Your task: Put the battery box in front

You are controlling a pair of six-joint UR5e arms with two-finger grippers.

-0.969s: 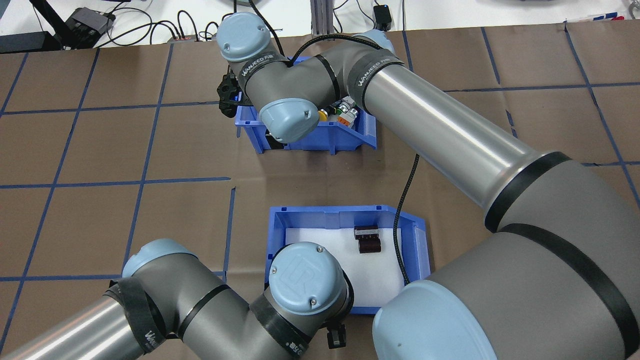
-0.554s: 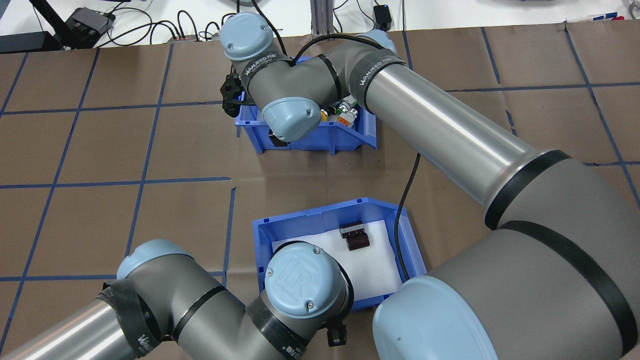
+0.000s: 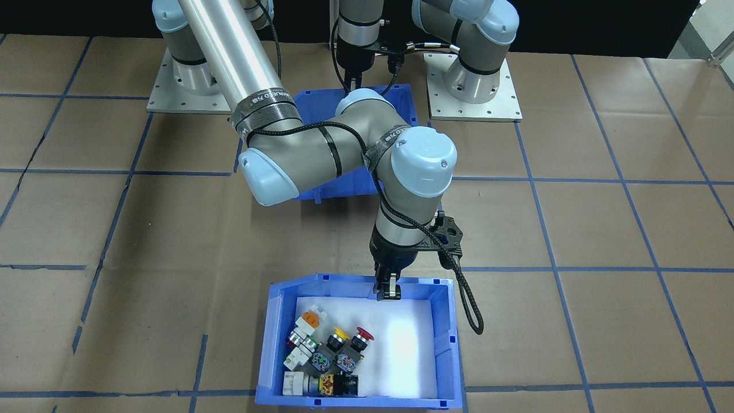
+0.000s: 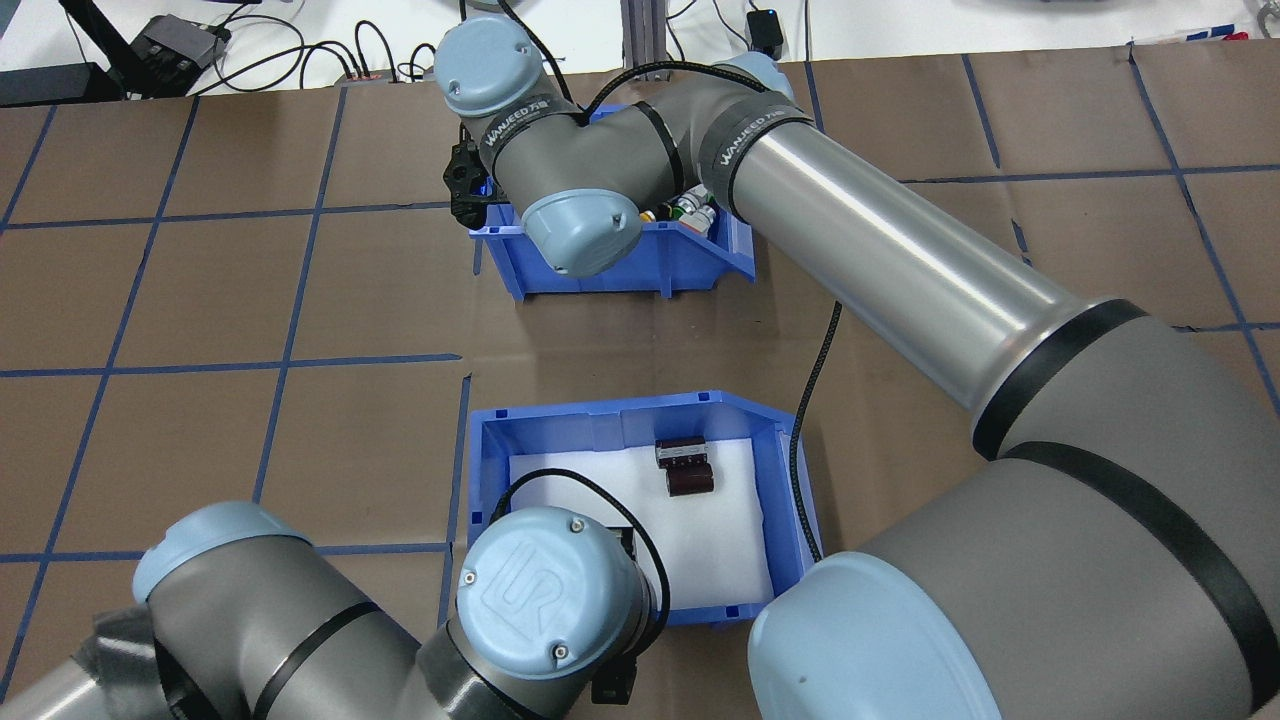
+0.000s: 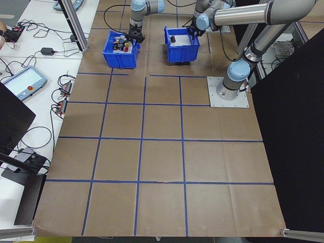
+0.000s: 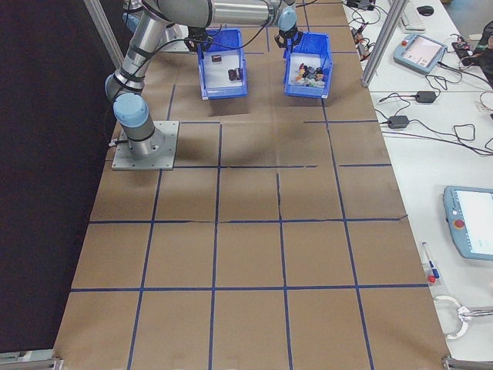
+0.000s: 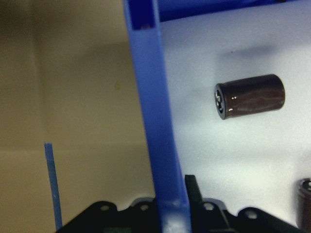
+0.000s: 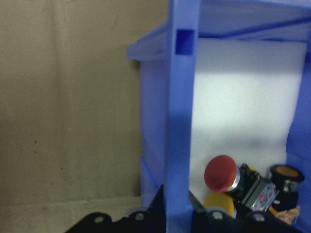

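Observation:
The battery box (image 4: pixel 742 500) is a blue bin with white foam and dark cylinders (image 4: pixel 683 470). It sits close in front of the robot. My left gripper (image 7: pixel 170 213) is shut on its near wall (image 7: pixel 154 116), with a brown cylinder (image 7: pixel 249 95) lying inside. In the front-facing view the battery box (image 3: pixel 404 100) shows mostly behind my right arm. My right gripper (image 3: pixel 388 292) is shut on the wall of the blue bin of push-button switches (image 3: pixel 275 344), farther out on the table. That wall (image 8: pixel 180 121) runs up between its fingers.
Brown paper with a blue tape grid covers the table (image 4: pixel 200 300). Cables and devices lie beyond its far edge (image 4: pixel 180 45). My right arm (image 4: pixel 900 260) reaches over the battery box's right side. Arm base plates (image 3: pixel 473 86) stand just behind the box.
The battery box has swung and shifted to the left in the overhead view, with my left gripper on it. The switch bin has moved slightly farther away with my right gripper.

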